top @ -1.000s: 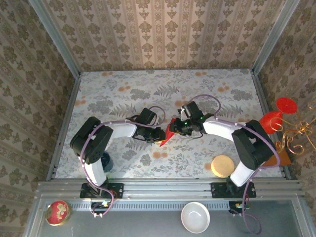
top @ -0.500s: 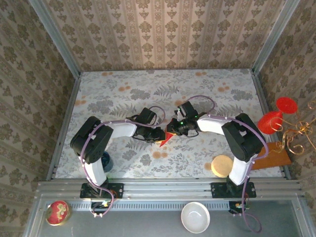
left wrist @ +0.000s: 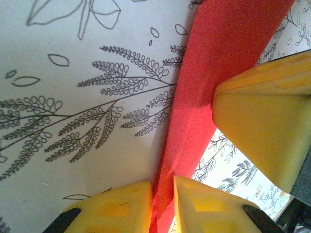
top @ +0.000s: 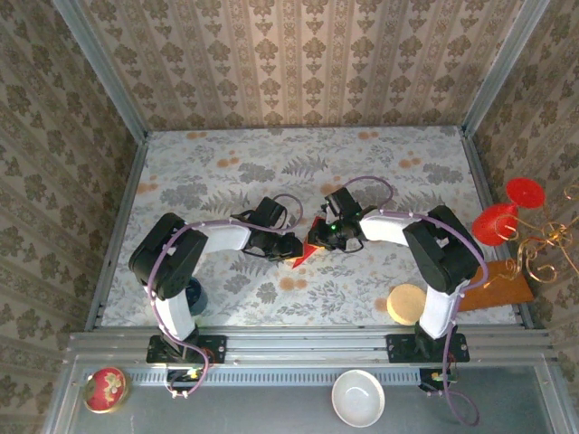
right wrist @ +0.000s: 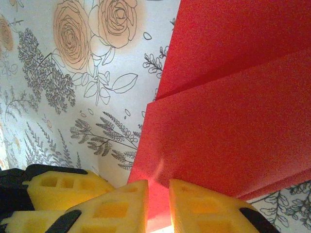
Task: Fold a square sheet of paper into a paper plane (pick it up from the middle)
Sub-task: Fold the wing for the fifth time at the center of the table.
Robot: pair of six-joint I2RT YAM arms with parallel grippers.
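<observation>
Two grippers are at the folded paper plane (top: pixel 301 257) mid-table (top: pixel 226 181): left gripper (left wrist: pixel 162 206) stands part open astride its thin edge, right gripper (right wrist: pixel 159 206) nips the layered flaps. Long axis runs diagonally, narrow tip pointing near-left.

Black-and-white left arm (top: pixel 222 238), matching right arm (top: pixel 389 226), lilac cables (top: pixel 369 178) looping alongside, yellow tool fingers (left wrist: pixel 116 208) with square recesses
</observation>
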